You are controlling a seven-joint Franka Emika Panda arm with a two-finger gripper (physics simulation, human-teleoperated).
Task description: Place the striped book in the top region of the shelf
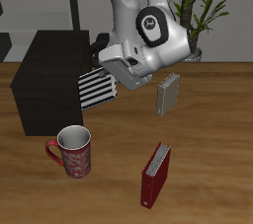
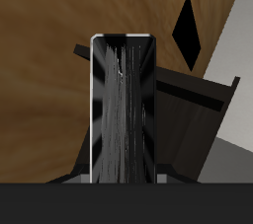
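Carrying is the step, I judge: the claw pinches the striped book, held off the counter just beside the shelf. Next it must move sideways into the shelf.

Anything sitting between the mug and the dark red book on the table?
No. In the exterior view the stretch of table between the mug and the dark red book is bare wood.
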